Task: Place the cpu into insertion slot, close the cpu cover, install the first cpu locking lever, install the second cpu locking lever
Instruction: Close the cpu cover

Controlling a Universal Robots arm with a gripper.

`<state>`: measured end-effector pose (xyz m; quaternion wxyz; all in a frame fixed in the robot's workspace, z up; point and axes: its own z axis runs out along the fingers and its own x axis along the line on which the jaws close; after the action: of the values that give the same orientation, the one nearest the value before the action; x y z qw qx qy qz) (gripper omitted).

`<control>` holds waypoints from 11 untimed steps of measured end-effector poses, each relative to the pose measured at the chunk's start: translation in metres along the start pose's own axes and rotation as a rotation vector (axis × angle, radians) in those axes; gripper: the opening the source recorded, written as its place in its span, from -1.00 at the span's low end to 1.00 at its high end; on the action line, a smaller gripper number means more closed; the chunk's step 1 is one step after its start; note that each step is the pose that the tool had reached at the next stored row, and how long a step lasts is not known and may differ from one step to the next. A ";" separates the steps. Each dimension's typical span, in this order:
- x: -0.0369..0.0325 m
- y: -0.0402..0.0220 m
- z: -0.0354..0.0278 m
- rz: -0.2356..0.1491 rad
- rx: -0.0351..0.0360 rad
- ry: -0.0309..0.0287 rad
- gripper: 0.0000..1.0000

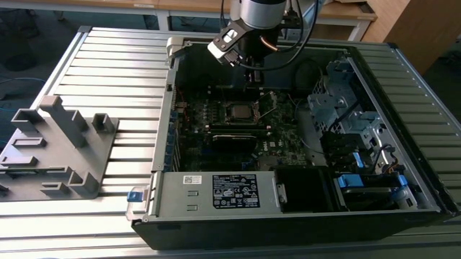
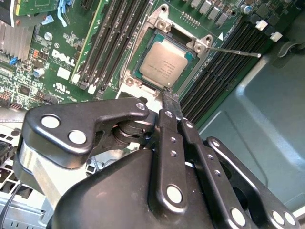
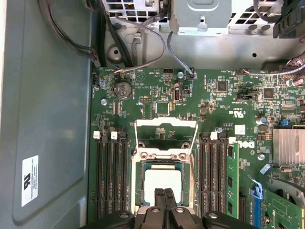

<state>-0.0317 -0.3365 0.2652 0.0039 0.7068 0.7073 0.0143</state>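
— So, where is the cpu [image 2: 164, 64]?
— Seated in its socket [image 2: 158, 20], just beyond the claw [image 2: 169, 98], which is pinched together, empty.
— And the first wrist view?
— It adds the cpu cover [image 3: 167, 123], swung open.

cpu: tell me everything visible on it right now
The cpu is a small flat square with a dull silver-grey metal top, faint print on it and a green rim. It lies flat in the socket, uncovered: the cpu cover stands swung open beside it. The gripper, shut, hangs over one edge; whether it touches cannot be told.
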 end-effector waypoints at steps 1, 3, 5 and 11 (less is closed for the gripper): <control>0.0000 0.0010 0.0000 0.000 0.0000 0.0000 -0.79; 0.0000 0.0034 0.0001 0.000 0.0000 0.0000 -0.79; 0.0000 0.0063 0.0003 0.000 0.0000 0.0000 -0.79; 0.0000 0.0168 0.0006 0.000 -0.0001 0.0002 -0.79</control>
<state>-0.0149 -0.3364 0.2650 0.0038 0.7068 0.7073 0.0144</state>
